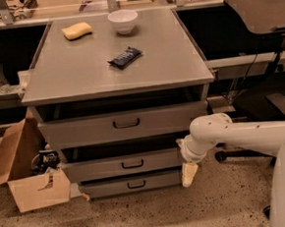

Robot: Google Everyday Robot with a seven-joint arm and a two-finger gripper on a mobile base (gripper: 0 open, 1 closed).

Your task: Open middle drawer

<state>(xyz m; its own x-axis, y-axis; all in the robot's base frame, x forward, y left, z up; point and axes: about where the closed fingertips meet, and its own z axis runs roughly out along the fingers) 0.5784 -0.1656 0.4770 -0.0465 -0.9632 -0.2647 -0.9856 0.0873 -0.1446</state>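
Observation:
The grey metal cabinet has three drawers. The middle drawer is a wide shallow grey panel with a small dark loop handle at its centre; it stands out a little from the body, with a dark gap above it. My gripper hangs pointing down at the right end of the drawer fronts, level with the middle and bottom drawers and well right of the handle. It holds nothing that I can see.
The top drawer and bottom drawer also stand slightly out. On the cabinet top lie a yellow sponge, a white bowl and a dark snack bar. An open cardboard box stands at the left. A chair base is at the right.

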